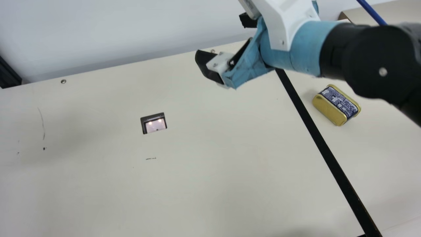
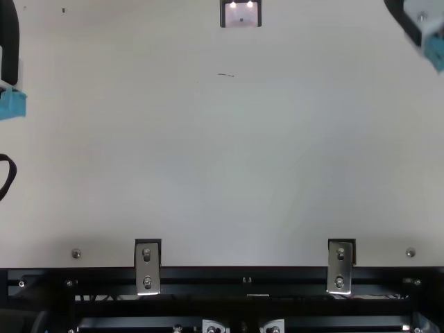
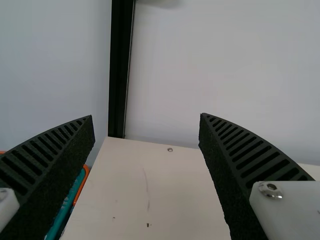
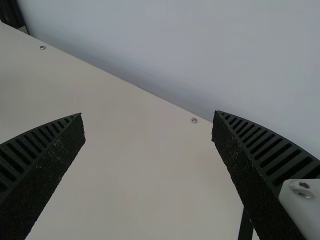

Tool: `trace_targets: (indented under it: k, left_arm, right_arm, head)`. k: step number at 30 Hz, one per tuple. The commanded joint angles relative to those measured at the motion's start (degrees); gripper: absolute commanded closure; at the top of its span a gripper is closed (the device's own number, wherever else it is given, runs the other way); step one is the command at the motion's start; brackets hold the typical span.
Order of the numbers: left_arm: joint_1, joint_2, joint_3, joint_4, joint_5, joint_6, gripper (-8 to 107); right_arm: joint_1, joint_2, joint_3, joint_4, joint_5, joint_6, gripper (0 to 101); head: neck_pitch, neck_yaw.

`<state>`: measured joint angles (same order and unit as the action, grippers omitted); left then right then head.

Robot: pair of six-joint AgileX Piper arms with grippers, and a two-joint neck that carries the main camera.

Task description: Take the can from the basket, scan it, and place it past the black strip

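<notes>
Find the can [image 1: 337, 104] past the black strip [image 1: 314, 131], from the right gripper [image 4: 148, 115] toward the worktop's [image 1: 210, 171] near right corner, with its long axis slanted roughly along the strip. Seems placed. Probably needs only withdrawal of the right gripper, spread wide and empty.

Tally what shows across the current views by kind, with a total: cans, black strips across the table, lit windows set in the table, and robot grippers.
Can: 1
Black strip: 1
Lit window: 1
Grippers: 2 (left gripper, right gripper)
Total: 5
</notes>
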<state>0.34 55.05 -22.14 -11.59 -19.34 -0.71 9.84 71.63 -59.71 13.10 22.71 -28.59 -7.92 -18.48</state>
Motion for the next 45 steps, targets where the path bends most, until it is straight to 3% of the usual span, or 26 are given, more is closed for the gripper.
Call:
trace_targets:
  k: [1, 8, 15, 16, 35, 45]
  left_arm:
    - [-0.2, -0.7, -0.1, -0.5, 0.8, 0.3, 9]
    - [-0.8, -3.3, -0.2, -1.7, 3.3, 1.0, 9]
    - [-0.5, -5.8, 0.9, -2.8, 4.5, 1.7, 9]
    - [-0.7, -5.5, 0.7, -2.5, 4.4, 1.6, 9]
    - [1.0, -5.0, 1.7, -1.8, 3.4, 2.3, 9]
    - [5.1, -13.5, 6.9, 0.3, 2.7, 6.1, 9]
  right_arm:
    - [0.4, -2.5, 3.0, -2.0, -1.0, 1.7, 0]
    - [1.7, -9.4, 9.4, -7.3, -2.9, 7.2, 0]
    - [2.7, -16.3, 14.8, -11.8, -2.4, 12.8, 0]
    - [2.5, -14.7, 13.7, -11.1, -3.0, 11.7, 0]
    - [2.7, -17.2, 15.4, -12.8, -2.7, 14.5, 0]
    - [1.5, -23.1, 19.9, -15.3, -6.8, 20.7, 0]
  head:
    - [-1.7, 0.8]
    - [-1.7, 0.8]
    - [-1.7, 0.8]
    - [-1.7, 0.8]
    - [-1.7, 0.8]
    - [-1.7, 0.8]
